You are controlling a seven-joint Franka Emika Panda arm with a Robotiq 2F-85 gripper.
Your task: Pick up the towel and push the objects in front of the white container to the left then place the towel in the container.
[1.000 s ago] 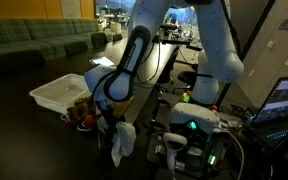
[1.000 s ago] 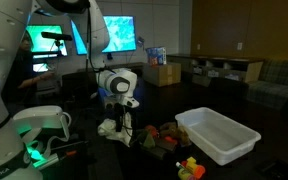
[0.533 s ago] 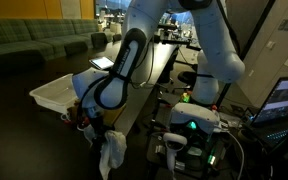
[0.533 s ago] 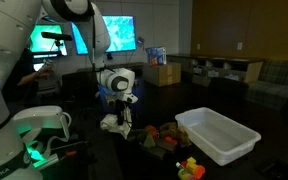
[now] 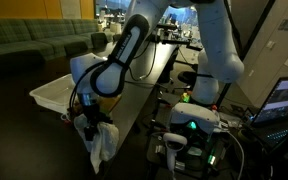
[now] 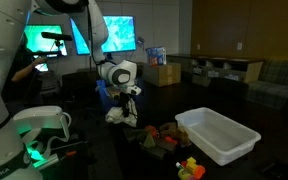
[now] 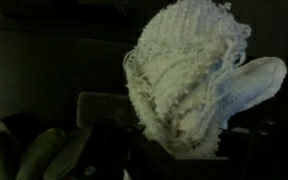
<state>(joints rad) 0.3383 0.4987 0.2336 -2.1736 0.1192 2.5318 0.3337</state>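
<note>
The hand (image 6: 125,107) is pressed together on the towel (image 6: 118,117), which is pinched at its top and hangs bunched just above the counter (image 5: 136,100). In the wrist view the towel (image 7: 189,80) fills the middle, and the fingers are lost in shadow. Beside it, the objects (image 6: 167,142) are seen as a red and orange cluster; single items cannot be told apart. Beyond them, the white container (image 6: 217,135) is shown with a plain white interior.
</note>
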